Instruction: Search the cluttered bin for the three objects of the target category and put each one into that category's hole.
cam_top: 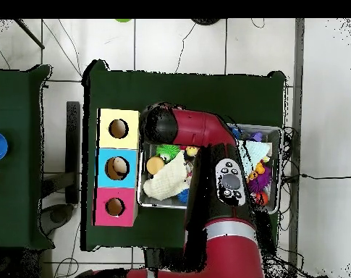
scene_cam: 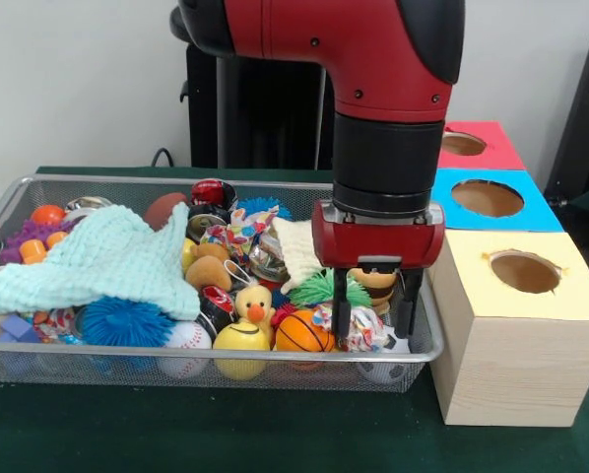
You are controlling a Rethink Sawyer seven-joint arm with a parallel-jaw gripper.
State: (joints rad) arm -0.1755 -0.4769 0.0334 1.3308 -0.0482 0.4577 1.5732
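The wire mesh bin (scene_cam: 176,352) is full of toys and cloths; it also shows in the overhead view (cam_top: 278,145). My gripper (scene_cam: 373,333) is open, with its fingers lowered into the bin's front right corner on either side of a small white printed cloth (scene_cam: 359,337). A second printed cloth (scene_cam: 237,235) lies near the bin's middle back. A third printed piece (scene_cam: 56,321) peeks out under the mint cloth at front left. The yellow-surround hole (scene_cam: 524,271) tops the pale wooden box right of the bin, and shows in the overhead view (cam_top: 119,129). In the overhead view the arm hides the gripper.
A large mint knitted cloth (scene_cam: 98,261) covers the bin's left half. A cream knitted cloth (scene_cam: 296,251) lies by the gripper. Balls, a yellow duck (scene_cam: 255,304) and a blue spiky ball (scene_cam: 127,320) crowd the front. The blue-surround hole (scene_cam: 487,197) and the red-surround hole (scene_cam: 462,144) lie behind the yellow one.
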